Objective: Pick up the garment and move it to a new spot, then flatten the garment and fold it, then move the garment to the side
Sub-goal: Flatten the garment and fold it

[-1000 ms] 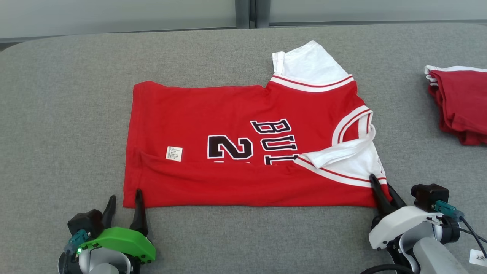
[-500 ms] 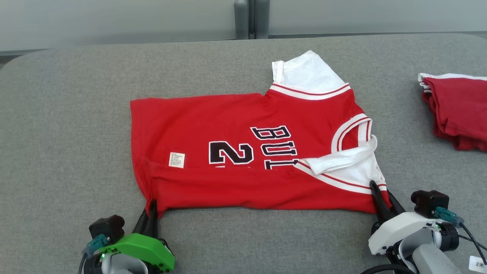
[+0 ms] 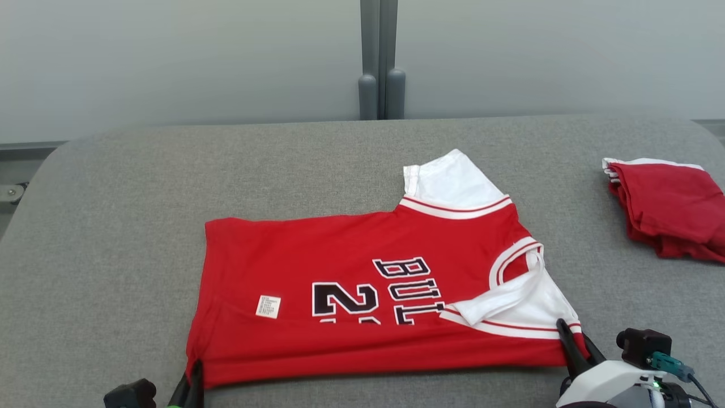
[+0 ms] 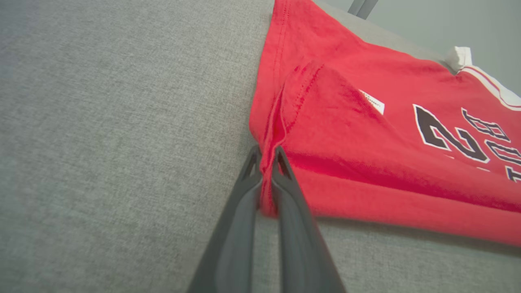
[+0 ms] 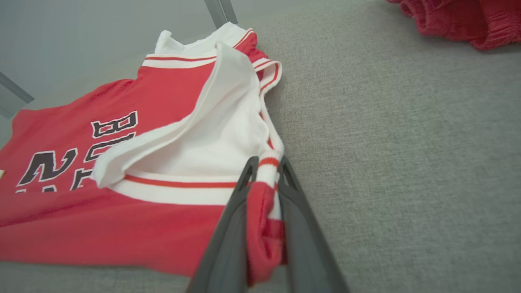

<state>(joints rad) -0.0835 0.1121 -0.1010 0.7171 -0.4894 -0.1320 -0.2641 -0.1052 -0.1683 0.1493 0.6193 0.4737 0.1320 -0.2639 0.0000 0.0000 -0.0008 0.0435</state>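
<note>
Garment (image 3: 340, 255) on the table (image 3: 113, 226), folded pile (image 3: 668, 204) well apart to its right

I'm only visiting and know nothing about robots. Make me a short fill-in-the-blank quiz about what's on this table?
The jersey on the grey table is mainly ____ with white sleeves.
The big black digit printed on it is ____.
The left jaws and right jaws are both ____ on its near edge.
A folded red garment lies to the jersey's ____, seen from the robot.
Missing words: red; 2; shut; right.
</note>
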